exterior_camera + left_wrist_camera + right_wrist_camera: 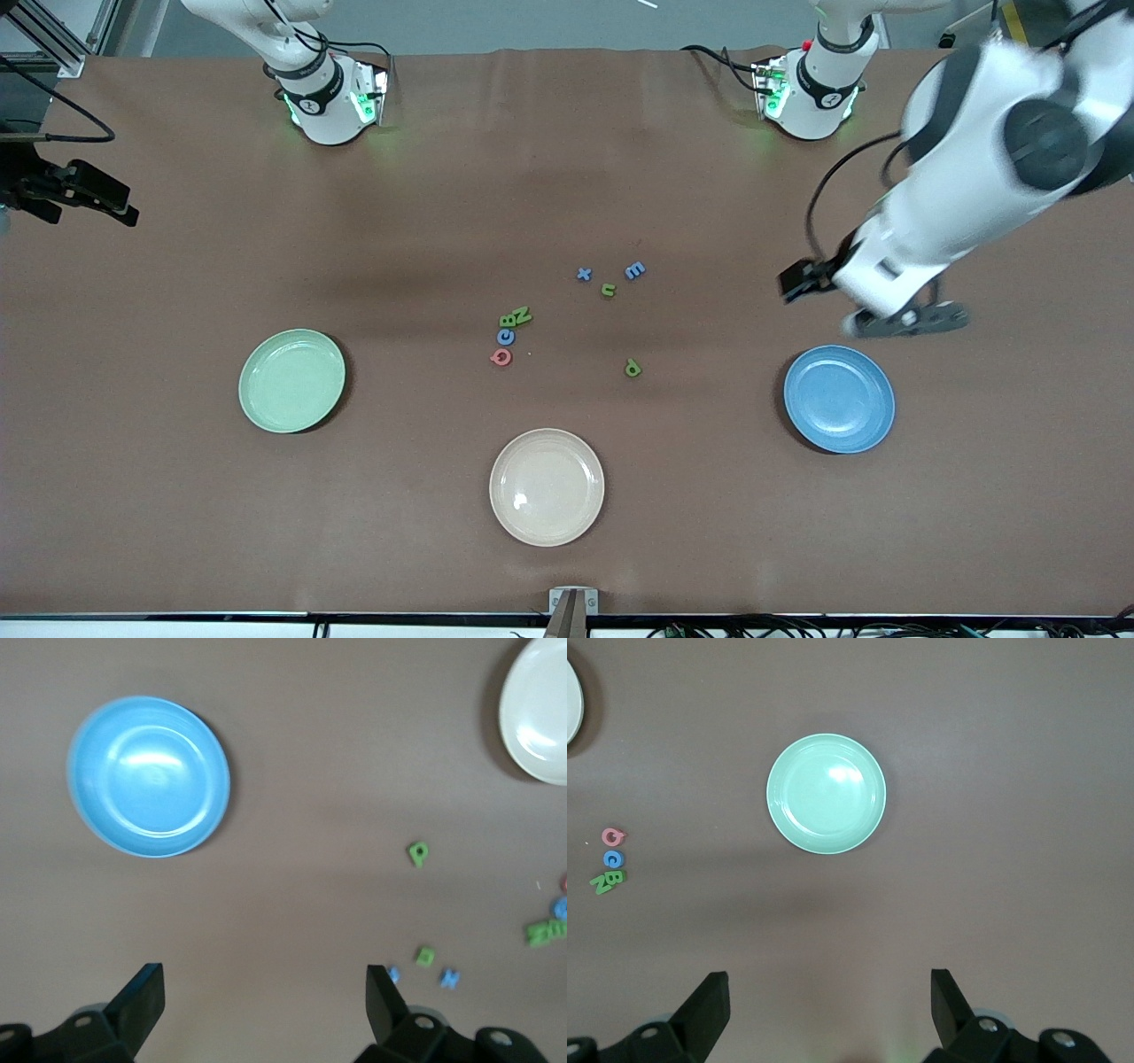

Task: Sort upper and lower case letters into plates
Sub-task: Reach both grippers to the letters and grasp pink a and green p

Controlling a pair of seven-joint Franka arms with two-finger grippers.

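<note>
So far nothing sorted: green plate (291,380) and blue plate (839,399) empty, letters (567,315) loose mid-table between them. Left gripper (904,319) over table beside blue plate, fingers (142,1001) spread, holding nothing. Right gripper (828,1010) waits high, fingers released.

The mint plate (291,381) and blue plate (839,399) flank 8 scattered letters (512,330), both plates empty.

both pincers (266,1005) (830,1005) open, held aloft
</note>
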